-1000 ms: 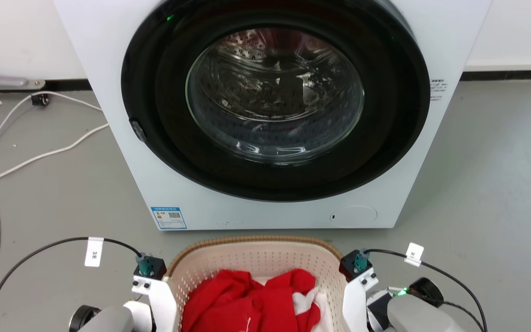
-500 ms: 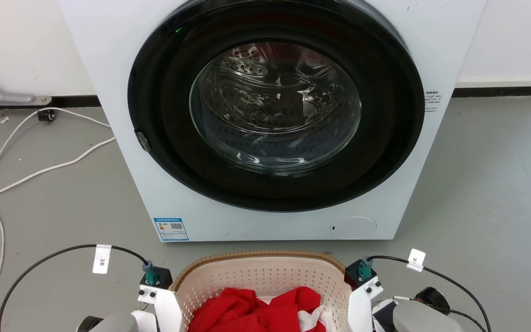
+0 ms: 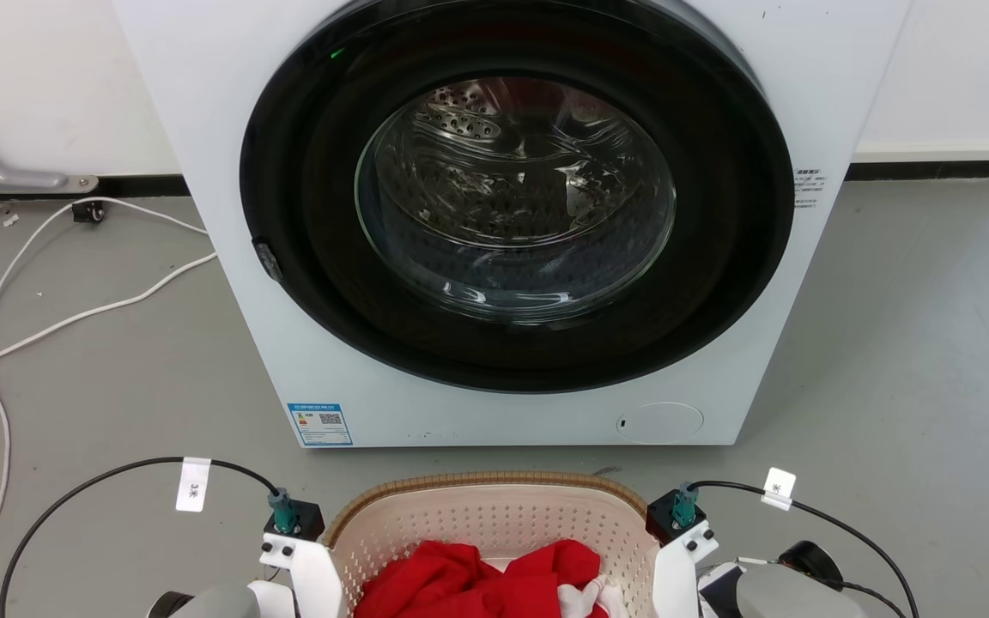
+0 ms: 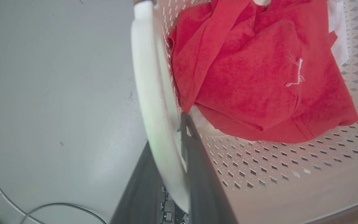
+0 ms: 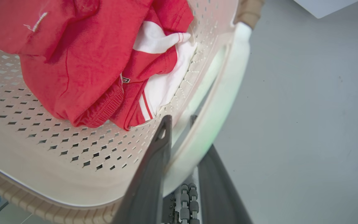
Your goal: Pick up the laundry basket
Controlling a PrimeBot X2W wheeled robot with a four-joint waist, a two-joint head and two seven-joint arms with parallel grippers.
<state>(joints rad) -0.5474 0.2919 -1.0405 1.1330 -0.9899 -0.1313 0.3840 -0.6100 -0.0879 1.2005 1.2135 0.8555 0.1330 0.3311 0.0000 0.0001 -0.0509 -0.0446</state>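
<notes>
The laundry basket sits at the bottom centre of the head view, just in front of the washing machine, with red clothes heaped inside it. Whether its base is clear of the floor cannot be told.

The step in hand looks like the lift itself. To do it well, both arms should rise together at the same rate, so that the rim stays level and the load does not slide to one side. The handles are smooth, thin plastic, so a firm squeeze and a straight upward pull seem wise, with no swing toward the washer's front.

In the lower middle of the left wrist view, the left gripper is narrowed onto the left handle, one dark finger inside the perforated wall and one outside, both pressed against the white plastic. In the lower middle of the right wrist view, the right gripper clamps the right handle the same way, beside a white garment.
</notes>
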